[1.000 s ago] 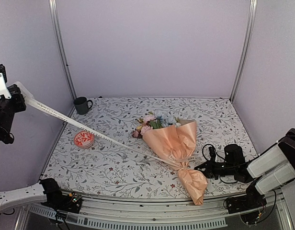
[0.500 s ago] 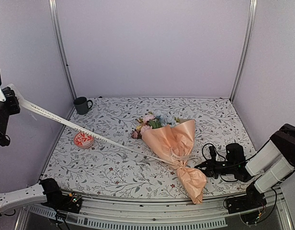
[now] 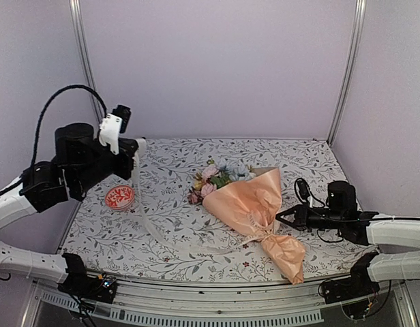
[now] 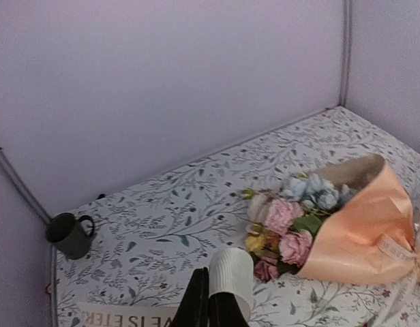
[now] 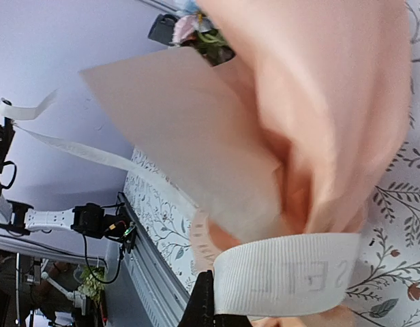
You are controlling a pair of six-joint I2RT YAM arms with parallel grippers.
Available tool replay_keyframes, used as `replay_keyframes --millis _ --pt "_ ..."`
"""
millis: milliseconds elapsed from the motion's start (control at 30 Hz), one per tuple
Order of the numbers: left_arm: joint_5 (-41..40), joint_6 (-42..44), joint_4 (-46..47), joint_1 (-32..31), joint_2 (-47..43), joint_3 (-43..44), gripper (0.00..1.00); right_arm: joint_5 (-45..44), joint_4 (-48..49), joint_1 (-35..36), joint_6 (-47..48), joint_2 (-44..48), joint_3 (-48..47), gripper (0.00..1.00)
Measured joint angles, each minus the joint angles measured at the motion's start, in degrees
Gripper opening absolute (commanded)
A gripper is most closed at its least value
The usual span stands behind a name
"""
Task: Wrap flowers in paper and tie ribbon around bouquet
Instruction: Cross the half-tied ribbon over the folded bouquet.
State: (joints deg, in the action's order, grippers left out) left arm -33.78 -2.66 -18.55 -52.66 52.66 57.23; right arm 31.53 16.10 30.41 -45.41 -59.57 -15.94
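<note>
Top external: left arm (image 3: 68,165) raised, clasping ribbon (image 3: 140,197).

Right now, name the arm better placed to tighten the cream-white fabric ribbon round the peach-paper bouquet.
Right, probably. The right gripper is shut on the ribbon beside the bouquet neck; the left gripper holds the slack far end, well away.

Pale lilac walls (image 3: 217,68), metal corner posts (image 3: 347,68), leaf-print tablecloth (image 3: 319,163)
</note>
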Motion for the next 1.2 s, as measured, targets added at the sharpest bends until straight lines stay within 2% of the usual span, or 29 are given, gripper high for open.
replay_keyframes --millis 167,267,367,467,533,567,633,667,733,767,867,933,1067,1133,1200 --pt "23.43 4.70 5.20 -10.91 9.01 -0.85 0.00 2.84 -3.87 4.57 3.02 1.62 -4.52 0.00" --pt "33.18 8.55 7.21 -16.57 13.40 -2.14 0.00 5.05 -5.18 9.29 5.29 -0.94 -8.44 0.00" --pt "37.07 10.69 6.91 -18.10 18.40 -3.89 0.00 7.37 -5.44 13.92 7.82 -5.11 -13.42 0.00" --pt "36.94 11.78 4.92 -18.08 24.52 -6.23 0.00 8.37 -4.44 16.46 9.33 -8.35 -16.20 0.00" --pt "36.54 12.07 3.13 -18.05 26.71 -7.58 0.14 8.61 -3.58 17.38 10.05 -10.40 -16.94 0.01" --pt "36.39 12.11 2.32 -18.03 27.45 -8.11 0.25 8.70 -3.45 17.70 10.38 -11.37 -17.14 0.02" --pt "36.57 12.20 0.07 -18.03 28.39 -8.70 0.60 8.81 -3.17 18.21 10.88 -13.09 -17.49 0.04" --pt "37.00 12.22 -0.72 -18.03 28.52 -8.68 0.70 8.96 -2.99 18.45 11.15 -14.05 -17.73 0.04" --pt "38.12 12.28 -2.01 -18.03 28.68 -8.20 0.82 9.27 -2.80 18.97 11.93 -15.80 -18.40 0.04" --pt "38.75 12.24 -2.60 -18.05 28.79 -7.72 0.85 9.40 -2.69 19.17 12.26 -16.55 -18.80 0.04" --pt "39.85 12.55 -2.16 -18.05 28.81 -6.49 0.85 9.75 -2.19 19.87 13.60 -18.71 -20.15 0.07" --pt "39.98 12.72 1.51 -18.05 28.48 -6.69 0.84 10.03 -1.62 20.09 14.49 -19.76 -20.85 0.08" --pt "40.22 13.70 17.31 -17.35 26.58 -11.89 0.76 11.23 -0.85 20.20 16.96 -21.46 -22.29 0.09" --pt "41.68 13.94 25.20 -16.02 26.64 -14.91 0.75 11.69 -0.57 20.20 18.40 -22.03 -22.80 0.09" --pt "42.80 14.14 29.97 -14.38 27.39 -16.31 0.80 12.13 -0.28 20.20 19.63 -22.56 -23.12 0.09"
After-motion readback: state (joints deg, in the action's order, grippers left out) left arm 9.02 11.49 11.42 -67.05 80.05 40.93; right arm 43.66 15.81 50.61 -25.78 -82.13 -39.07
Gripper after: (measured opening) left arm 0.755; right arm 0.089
